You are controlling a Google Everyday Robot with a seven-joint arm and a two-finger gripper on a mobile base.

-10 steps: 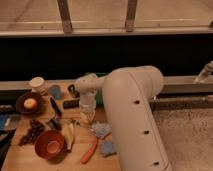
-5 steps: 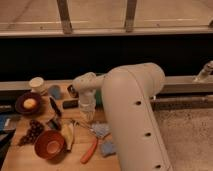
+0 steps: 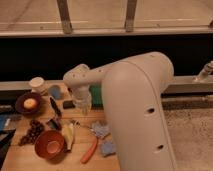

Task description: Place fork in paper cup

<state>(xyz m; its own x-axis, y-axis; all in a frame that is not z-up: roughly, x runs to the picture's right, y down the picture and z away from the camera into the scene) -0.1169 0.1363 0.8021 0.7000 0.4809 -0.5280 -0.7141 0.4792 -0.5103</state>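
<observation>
My gripper (image 3: 82, 107) hangs from the white arm over the middle of the wooden table, pointing down. Just below it and slightly left lies a thin dark utensil that looks like the fork (image 3: 76, 122), flat on the table and apart from the gripper. The cream paper cup (image 3: 36, 84) stands upright at the table's back left, well to the left of the gripper. Nothing shows inside the cup.
A small blue cup (image 3: 55, 92) stands beside the paper cup. There is a dark bowl (image 3: 20, 107), a black-handled utensil (image 3: 54, 107), grapes (image 3: 32, 131), an orange bowl (image 3: 50, 144), a banana (image 3: 68, 135), a carrot (image 3: 90, 150) and grey cloths (image 3: 101, 130).
The arm and gripper have stayed over the same spot in the middle of the table. No object on the table has visibly moved.
</observation>
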